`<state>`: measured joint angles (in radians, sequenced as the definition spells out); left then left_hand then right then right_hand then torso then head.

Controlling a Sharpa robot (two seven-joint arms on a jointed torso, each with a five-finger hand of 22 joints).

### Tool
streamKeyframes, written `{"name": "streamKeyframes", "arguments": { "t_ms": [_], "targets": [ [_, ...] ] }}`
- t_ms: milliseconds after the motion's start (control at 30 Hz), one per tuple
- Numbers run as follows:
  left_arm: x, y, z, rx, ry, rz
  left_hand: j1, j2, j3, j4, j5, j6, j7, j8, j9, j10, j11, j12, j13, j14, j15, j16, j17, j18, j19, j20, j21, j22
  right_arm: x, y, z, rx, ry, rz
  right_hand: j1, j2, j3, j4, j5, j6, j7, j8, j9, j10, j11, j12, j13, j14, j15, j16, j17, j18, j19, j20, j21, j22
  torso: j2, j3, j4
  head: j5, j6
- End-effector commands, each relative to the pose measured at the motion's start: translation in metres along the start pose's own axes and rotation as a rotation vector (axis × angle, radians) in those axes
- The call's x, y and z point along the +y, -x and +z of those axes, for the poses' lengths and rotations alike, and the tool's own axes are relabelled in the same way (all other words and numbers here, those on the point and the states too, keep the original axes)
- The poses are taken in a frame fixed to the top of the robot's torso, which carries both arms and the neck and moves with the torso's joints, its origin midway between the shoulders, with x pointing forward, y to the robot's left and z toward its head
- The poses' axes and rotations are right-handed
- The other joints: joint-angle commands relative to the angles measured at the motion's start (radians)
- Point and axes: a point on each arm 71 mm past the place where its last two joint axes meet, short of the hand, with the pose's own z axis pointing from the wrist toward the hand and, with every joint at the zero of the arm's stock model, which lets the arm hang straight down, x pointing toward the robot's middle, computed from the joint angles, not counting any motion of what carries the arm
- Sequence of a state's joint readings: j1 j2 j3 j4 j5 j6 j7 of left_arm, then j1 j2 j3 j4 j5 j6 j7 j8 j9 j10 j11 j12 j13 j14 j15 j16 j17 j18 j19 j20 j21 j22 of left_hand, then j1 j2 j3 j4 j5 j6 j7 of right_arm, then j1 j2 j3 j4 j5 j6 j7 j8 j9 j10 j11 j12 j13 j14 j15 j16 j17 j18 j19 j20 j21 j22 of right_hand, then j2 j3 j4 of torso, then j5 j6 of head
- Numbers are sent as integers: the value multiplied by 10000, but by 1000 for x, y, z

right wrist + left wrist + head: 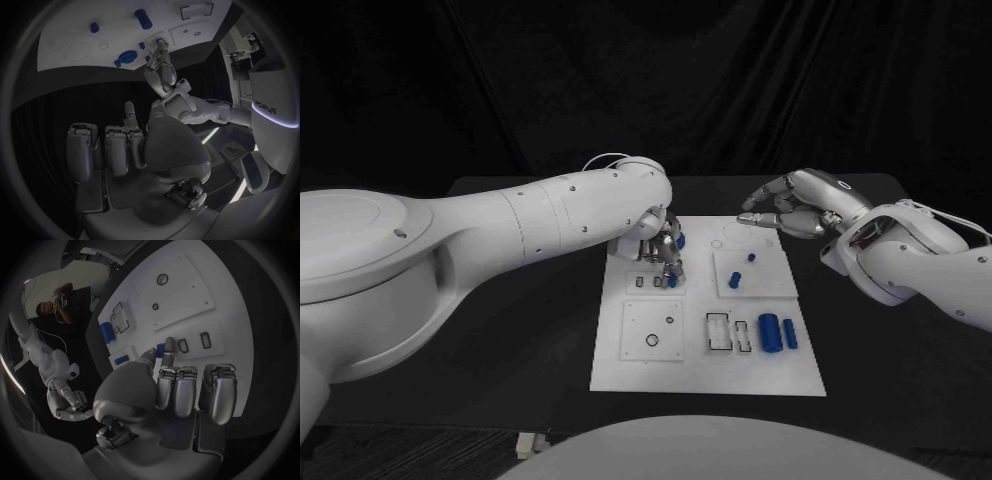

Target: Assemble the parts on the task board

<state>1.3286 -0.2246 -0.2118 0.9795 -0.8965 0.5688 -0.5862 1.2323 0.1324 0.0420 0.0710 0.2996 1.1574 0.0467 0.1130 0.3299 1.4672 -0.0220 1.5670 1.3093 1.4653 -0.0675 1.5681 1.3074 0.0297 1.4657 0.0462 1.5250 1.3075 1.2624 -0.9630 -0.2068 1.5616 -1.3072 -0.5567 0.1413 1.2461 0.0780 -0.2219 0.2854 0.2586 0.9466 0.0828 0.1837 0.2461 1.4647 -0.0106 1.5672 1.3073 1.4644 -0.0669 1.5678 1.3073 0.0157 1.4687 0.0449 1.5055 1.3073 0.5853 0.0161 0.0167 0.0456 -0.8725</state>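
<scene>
White board [708,378] lies flat in the middle of the black table [531,330]. L hand [661,250] is down over the far-left part of the board. Its fingers point at the board, and a fingertip [169,347] sits right by a small blue part [160,350] next to two little slots [194,342]. Touching or pinching it? Can't tell. In the L wrist view the other fingers are curled in side by side.

R hand [793,208] is up past the far-right edge of the board, over the table. It's curled in, w/ nothing in it. In the R wrist view its fingers [106,150] are folded close together, one fingertip sticking up a bit.

Blue parts on the board: a fat cylinder [769,331] and a thin one [790,334] lie side by side near the right edge, close to the robot, just beside two open rectangle slots [718,331]. Two small bits [743,268] sit on a raised plate farther back on the right. Another blue piece [681,240] is by the L hand, partly hidden.

Near-left plate [652,329] has a dark ring [652,340] and a smaller ring [671,320] on it.
</scene>
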Motion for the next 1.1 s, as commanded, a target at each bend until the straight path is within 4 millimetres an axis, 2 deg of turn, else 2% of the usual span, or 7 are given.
{"name": "streamKeyframes", "arguments": {
  "t_ms": [33,100,267,367,700,1100],
  "targets": [
    [-2,-2,0,120,-187,10,-20,-156,751,-604,58,-57,31,-65,31,1036,-39,38,2615,1055,-83,27,2634,-77,414,-85,-51,1850,-1,-1,0,94,-137,-8,120,-16,-68,2,42,16,43,-41,15,1061,69,36,2635,1064,67,30,2635,46,572,70,-62,2368,-6,0,0,8,-1],
    [-1,-2,0,88,-188,-22,-191,-307,1251,-813,37,-44,39,-97,86,1036,-32,38,2615,1055,-77,27,2634,-76,416,-81,-60,1856,-1,-1,0,97,-146,-7,120,-16,-68,2,42,16,43,-41,15,1061,69,36,2635,1064,67,30,2635,46,572,70,-62,2368,-6,-1,4,6,-1],
    [2,-1,0,0,-182,-112,-306,-497,1854,-1160,26,-3,40,-96,181,1036,-36,38,2615,1055,-84,27,2634,-79,428,-83,-62,1875,-1,-1,-1,100,-169,-9,141,-12,-69,-1,49,16,44,-41,15,1061,72,36,2635,1064,69,30,2635,49,564,72,-76,2363,3,-2,2,5,-1],
    [4,-1,0,-73,-183,-172,-351,-554,2091,-1298,30,4,39,-92,227,1036,-38,38,2615,1055,-83,27,2634,-80,433,-83,-63,1883,-2,-1,-1,99,-181,-12,141,-12,-69,-1,49,16,44,-41,15,1061,72,36,2635,1064,69,30,2635,49,564,72,-76,2363,0,-1,0,10,-1],
    [4,-2,-2,-375,-218,-346,-487,-784,3362,-2174,252,40,90,11,529,1036,-9,38,2615,1055,-74,27,2634,-72,426,-81,-102,1875,-2,-1,-1,102,-201,-10,158,-10,-71,-4,53,17,46,-41,16,1061,73,36,2635,1064,70,30,2635,56,550,73,-98,2355,0,-7,2,63,-1],
    [8,-3,-3,-448,-173,-416,-541,-831,3751,-2456,271,28,122,50,647,1036,11,38,2615,1055,-63,27,2634,-54,381,-69,-156,1821,-2,0,-2,79,-233,-12,226,-16,-84,-16,61,28,49,-38,19,1061,77,36,2635,1064,75,30,2635,58,544,77,-107,2351,-13,-4,-3,48,-1]
  ]
}}
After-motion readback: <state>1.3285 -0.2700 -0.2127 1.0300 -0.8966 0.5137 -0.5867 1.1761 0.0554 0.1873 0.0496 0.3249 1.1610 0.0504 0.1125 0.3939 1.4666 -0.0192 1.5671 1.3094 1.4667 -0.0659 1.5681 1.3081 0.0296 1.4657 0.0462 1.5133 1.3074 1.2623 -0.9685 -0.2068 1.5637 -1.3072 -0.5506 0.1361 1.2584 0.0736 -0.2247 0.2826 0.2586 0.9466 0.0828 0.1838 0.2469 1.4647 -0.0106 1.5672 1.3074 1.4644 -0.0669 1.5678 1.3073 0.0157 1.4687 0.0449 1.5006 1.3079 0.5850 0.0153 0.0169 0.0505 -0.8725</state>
